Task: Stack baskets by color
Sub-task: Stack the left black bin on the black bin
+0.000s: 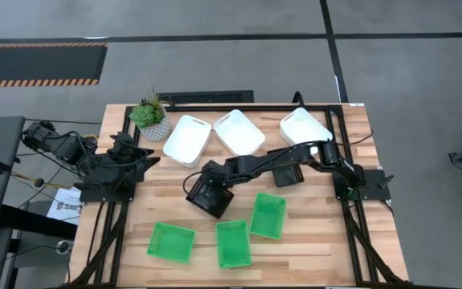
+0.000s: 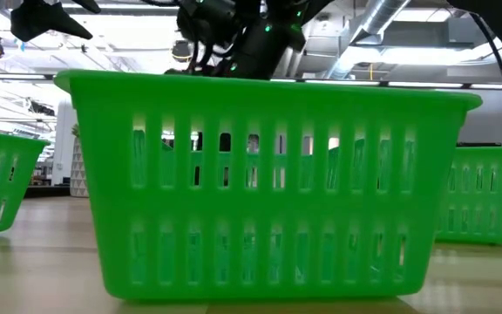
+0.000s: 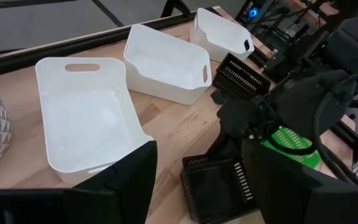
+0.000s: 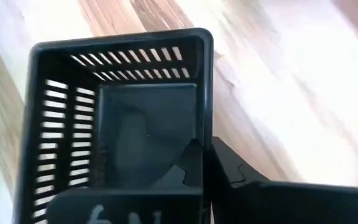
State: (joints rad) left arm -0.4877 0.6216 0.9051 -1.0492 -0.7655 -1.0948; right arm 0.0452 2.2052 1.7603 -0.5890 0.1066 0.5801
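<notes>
A black perforated basket (image 1: 208, 194) stands mid-table, and my right gripper (image 4: 205, 155) is shut on one of its walls. The right arm reaches in from the table's right. A second black basket (image 1: 284, 176) lies partly under that arm. Three white baskets (image 1: 187, 139) (image 1: 240, 131) (image 1: 304, 126) stand in a row at the far edge. Three green baskets (image 1: 172, 242) (image 1: 233, 243) (image 1: 269, 215) stand along the near side. My left gripper (image 3: 197, 149) stays open at the table's left, holding nothing. My right gripper pinches one upright wall of the black basket at its rim (image 4: 206, 127), with one finger (image 4: 191, 165) inside the basket and the other (image 4: 232, 169) outside. The fingers slant down from the table's right. In the left wrist view the basket (image 3: 216, 186) sits upright on the table.
A potted green plant (image 1: 151, 118) in a white patterned pot stands at the far left corner, beside the leftmost white basket. Bare wood lies between the white row and the green baskets. In the low view one green basket (image 2: 268, 174) fills most of the picture.
</notes>
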